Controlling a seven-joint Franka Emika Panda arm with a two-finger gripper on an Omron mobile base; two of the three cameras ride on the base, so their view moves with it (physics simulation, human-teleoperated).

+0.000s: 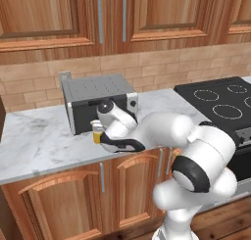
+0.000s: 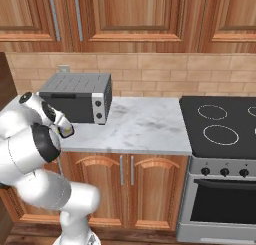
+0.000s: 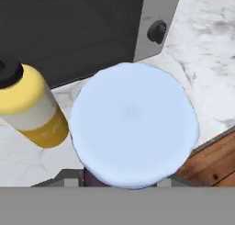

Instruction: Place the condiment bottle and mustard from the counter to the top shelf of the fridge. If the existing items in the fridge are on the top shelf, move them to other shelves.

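- Nearest us in the hand view, the condiment bottle [image 3: 133, 123] shows its pale cap from above, held above the marbled table [image 1: 39, 141] near the mustard [image 3: 32, 109].
- The gripper [image 1: 100, 136] is clamped on the condiment bottle, its fingertips hidden under the cap.
- The base views add a grey toaster oven [image 1: 98, 99], brick wall, wooden cabinets and a black stove [image 2: 220, 124].
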